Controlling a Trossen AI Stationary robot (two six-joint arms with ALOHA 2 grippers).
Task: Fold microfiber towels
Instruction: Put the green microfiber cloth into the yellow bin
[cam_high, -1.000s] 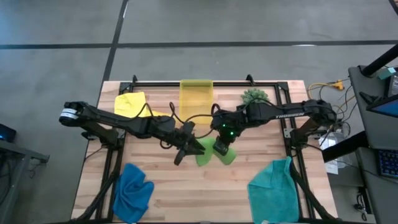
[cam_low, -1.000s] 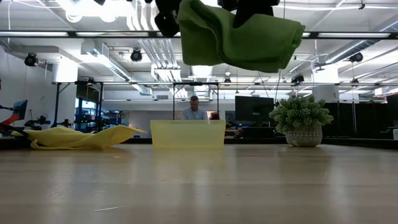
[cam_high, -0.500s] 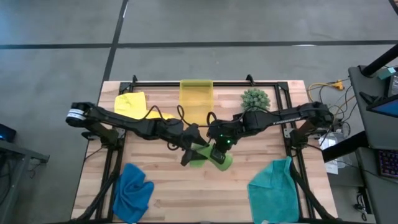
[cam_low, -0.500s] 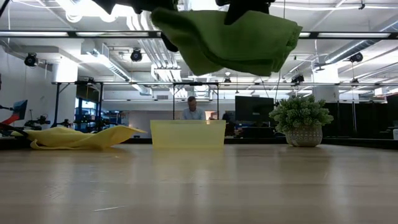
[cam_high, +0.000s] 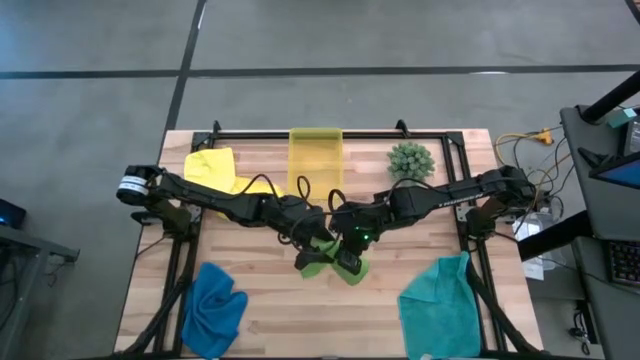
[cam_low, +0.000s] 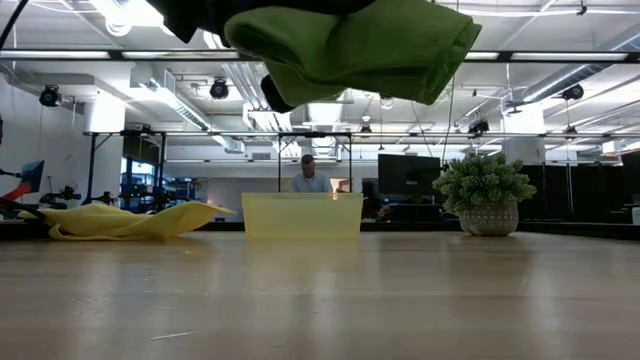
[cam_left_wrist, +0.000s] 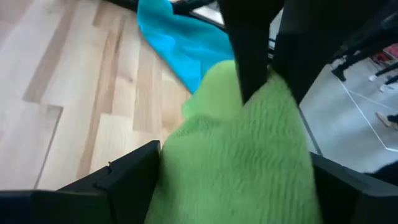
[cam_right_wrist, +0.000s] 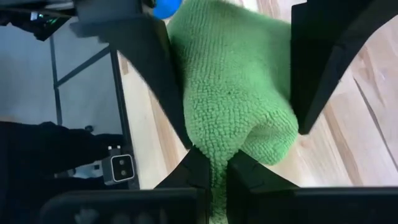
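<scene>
The soft lime green microfiber towel (cam_high: 322, 262) hangs bunched and doubled over, lifted clear of the wooden bench (cam_high: 270, 320) near its centre; in the low view (cam_low: 355, 45) its nubbly pile sags in thick folds. Both grippers pinch it: the left gripper (cam_high: 312, 243) at its 10 o'clock edge and the right gripper (cam_high: 345, 262) just beside at 3 o'clock, each with fingers closed on the cloth. No writing can be read now. Since a second ago the pair has shifted toward 6 o'clock and the bundle has gathered tighter. The crumpled yellow towel (cam_high: 212, 167) lies at 10 o'clock, the royal blue towel (cam_high: 214, 308) at 7 o'clock, the teal towel (cam_high: 437, 303) at 5 o'clock.
</scene>
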